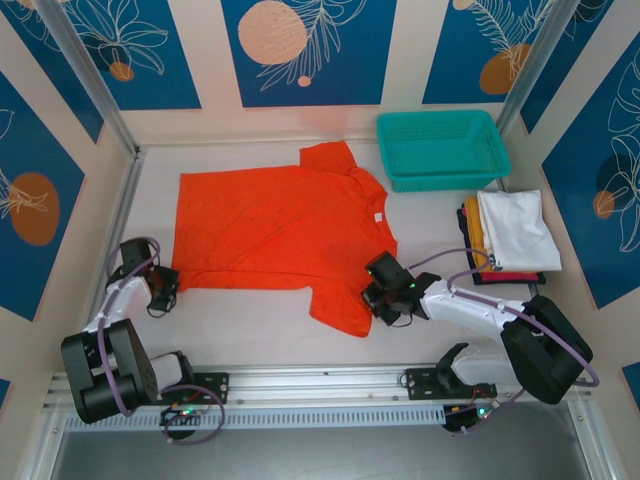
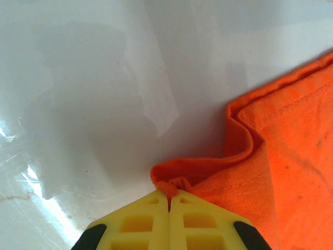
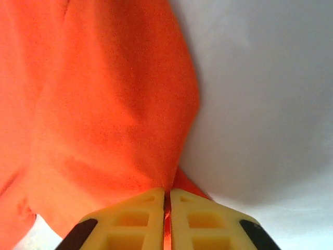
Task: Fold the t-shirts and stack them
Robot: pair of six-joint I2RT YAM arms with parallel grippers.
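Note:
An orange-red t-shirt (image 1: 275, 225) lies spread flat in the middle of the white table. Its near left hem corner (image 2: 174, 182) is pinched between the yellow fingers of my left gripper (image 2: 169, 197), which is shut on the cloth; that gripper (image 1: 163, 291) sits at the shirt's lower left corner. My right gripper (image 3: 167, 194) is shut on the near sleeve's cloth (image 3: 114, 104), at the sleeve's right edge (image 1: 385, 295). Folded t-shirts (image 1: 512, 235) are piled at the right, white on top, with mustard-yellow, red and dark edges below.
A teal mesh basket (image 1: 443, 148) stands at the back right, just behind the folded pile. Metal frame posts and blue patterned walls close in the table on three sides. Bare white table (image 1: 250, 335) runs along the near edge.

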